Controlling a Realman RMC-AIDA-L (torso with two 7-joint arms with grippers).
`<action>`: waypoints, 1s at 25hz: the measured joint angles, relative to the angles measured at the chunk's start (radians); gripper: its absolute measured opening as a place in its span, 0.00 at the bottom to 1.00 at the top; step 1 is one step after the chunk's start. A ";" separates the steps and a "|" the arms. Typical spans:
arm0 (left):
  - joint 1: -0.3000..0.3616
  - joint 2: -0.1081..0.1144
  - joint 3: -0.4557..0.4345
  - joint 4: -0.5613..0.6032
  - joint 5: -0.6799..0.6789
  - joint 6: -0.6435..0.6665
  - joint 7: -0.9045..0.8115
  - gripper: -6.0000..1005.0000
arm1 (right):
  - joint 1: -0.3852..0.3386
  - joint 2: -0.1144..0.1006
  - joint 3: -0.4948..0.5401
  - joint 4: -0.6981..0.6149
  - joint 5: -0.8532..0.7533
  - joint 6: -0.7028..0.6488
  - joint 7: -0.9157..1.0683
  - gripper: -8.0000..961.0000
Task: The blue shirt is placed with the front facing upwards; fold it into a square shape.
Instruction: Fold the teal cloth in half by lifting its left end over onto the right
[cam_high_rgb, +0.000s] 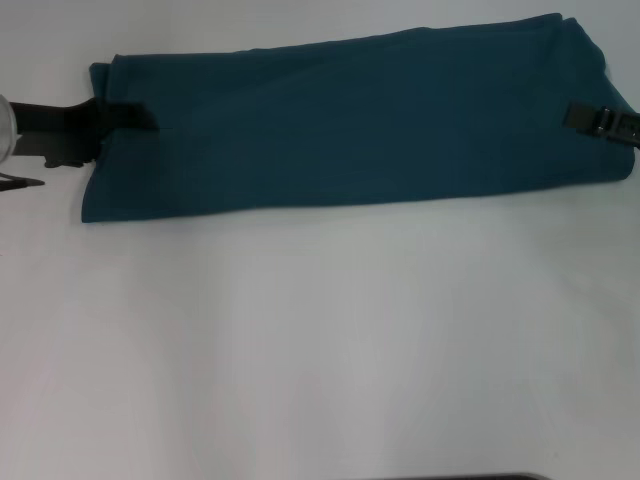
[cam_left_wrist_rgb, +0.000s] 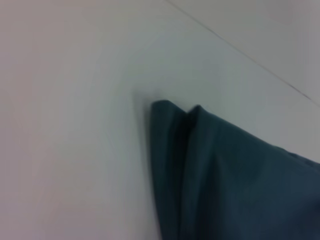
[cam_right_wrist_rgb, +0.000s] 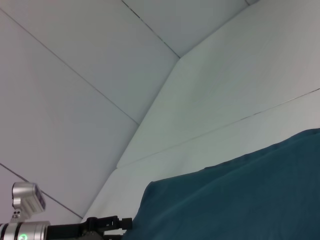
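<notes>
Across the table's (cam_high_rgb: 320, 350) far side lies the shirt (cam_high_rgb: 350, 125), a long folded band, my left gripper (cam_high_rgb: 140, 117) and right gripper (cam_high_rgb: 585, 117) each open over an end; uneven lifting would likely skew the next fold or spill layers.

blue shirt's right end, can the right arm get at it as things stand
Probably yes. The right end effector is already at the right end of the blue shirt, its dark finger lying over the cloth edge, and nothing lies between them on the white table.
</notes>
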 joint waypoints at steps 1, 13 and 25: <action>0.000 -0.002 -0.002 -0.005 -0.002 0.005 0.000 0.86 | 0.000 0.000 0.000 0.000 0.000 0.000 0.000 0.86; 0.046 -0.012 -0.015 -0.099 0.001 0.002 -0.028 0.85 | -0.006 0.002 0.000 0.001 0.002 -0.001 0.002 0.86; 0.033 -0.013 -0.004 -0.064 0.031 -0.019 -0.037 0.83 | -0.005 0.000 0.000 0.002 0.003 -0.001 0.002 0.86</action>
